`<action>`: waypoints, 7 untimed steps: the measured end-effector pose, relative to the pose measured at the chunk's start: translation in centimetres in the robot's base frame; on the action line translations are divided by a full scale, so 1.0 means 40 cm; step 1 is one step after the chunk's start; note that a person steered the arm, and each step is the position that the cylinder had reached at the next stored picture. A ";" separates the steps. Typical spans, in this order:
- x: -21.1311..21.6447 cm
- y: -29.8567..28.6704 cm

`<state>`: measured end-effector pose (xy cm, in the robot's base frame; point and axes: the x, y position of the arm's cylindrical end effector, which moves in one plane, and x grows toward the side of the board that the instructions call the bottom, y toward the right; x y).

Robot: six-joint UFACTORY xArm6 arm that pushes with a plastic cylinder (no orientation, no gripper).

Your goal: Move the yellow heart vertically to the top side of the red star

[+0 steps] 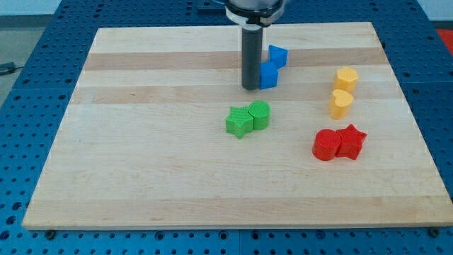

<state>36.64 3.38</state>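
The yellow heart (341, 104) lies right of the board's centre, just above the red star (352, 141) and a little to its left, with a small gap between them. My tip (250, 88) rests on the board at upper centre, touching the left side of a blue block (269, 74). It is far to the left of the yellow heart and the red star.
A yellow hexagon (347, 78) sits right above the heart. A red cylinder (326, 144) touches the star's left side. A second blue block (278, 55) lies above the first. A green star (240, 121) and a green round block (260, 114) sit together at centre.
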 end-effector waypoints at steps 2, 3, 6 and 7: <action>-0.019 0.062; 0.060 0.082; 0.237 0.297; 0.210 0.306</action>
<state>45.05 15.63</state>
